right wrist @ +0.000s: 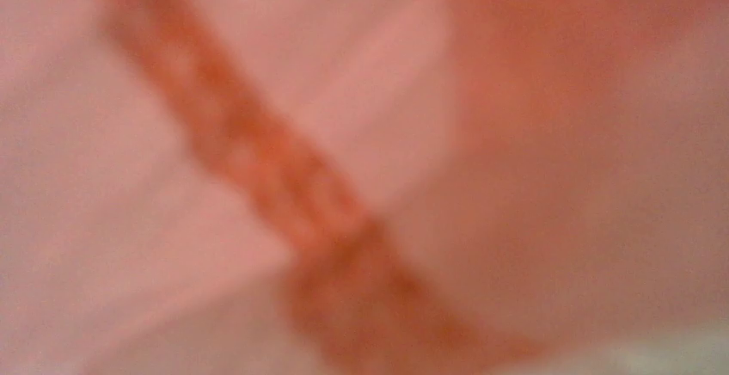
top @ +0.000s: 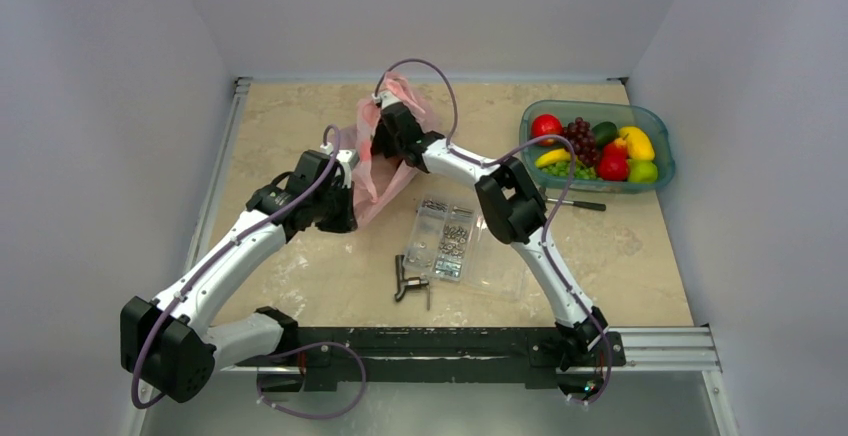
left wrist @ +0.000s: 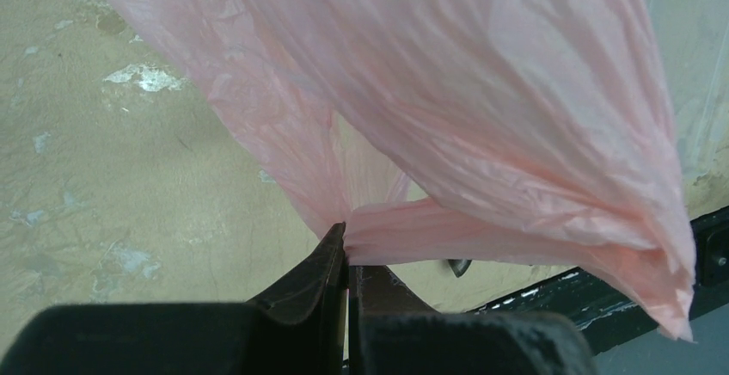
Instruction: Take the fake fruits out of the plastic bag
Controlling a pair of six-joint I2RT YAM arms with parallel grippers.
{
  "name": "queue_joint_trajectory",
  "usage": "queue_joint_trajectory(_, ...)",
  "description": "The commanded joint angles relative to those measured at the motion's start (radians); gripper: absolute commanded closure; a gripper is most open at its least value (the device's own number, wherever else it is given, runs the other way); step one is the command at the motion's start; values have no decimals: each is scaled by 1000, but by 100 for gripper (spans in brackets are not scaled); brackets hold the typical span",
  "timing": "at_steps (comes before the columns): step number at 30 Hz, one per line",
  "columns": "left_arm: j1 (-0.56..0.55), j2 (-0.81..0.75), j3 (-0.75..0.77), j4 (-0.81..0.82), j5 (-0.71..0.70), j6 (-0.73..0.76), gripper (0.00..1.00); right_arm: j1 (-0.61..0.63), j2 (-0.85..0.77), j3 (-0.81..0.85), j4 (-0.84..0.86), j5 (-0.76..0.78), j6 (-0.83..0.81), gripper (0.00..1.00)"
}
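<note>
The pink plastic bag (top: 378,161) hangs crumpled between my two grippers at the table's middle back. My left gripper (top: 350,171) is shut on a fold of the bag (left wrist: 481,134), its fingertips (left wrist: 337,242) pinching the film above the table. My right gripper (top: 393,128) is pushed into the bag from above; its wrist view shows only blurred pink film (right wrist: 258,134), so its jaws are hidden. A red apple (top: 546,125) and a dark grape bunch (top: 580,139) lie in the teal tray (top: 650,121) at right. What is inside the bag is hidden.
The tray also holds a banana (top: 552,157), green grapes (top: 563,169), a yellow piece (top: 636,142) and a red piece (top: 612,165). A clear compartmented screw box (top: 443,238), a small black tool (top: 408,284) and a thin dark tool (top: 580,203) lie on the table. Walls stand left and right.
</note>
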Motion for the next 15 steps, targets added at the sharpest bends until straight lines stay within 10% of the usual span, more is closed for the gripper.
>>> queue_joint_trajectory(1, -6, 4, 27, -5, -13, 11, 100, -5, -137, -107, 79, -137, 66, 75)
queue_joint_trajectory(15, -6, 9, 33, -6, -11, 13, 100, -5, -363, -293, 192, -251, 207, 100)
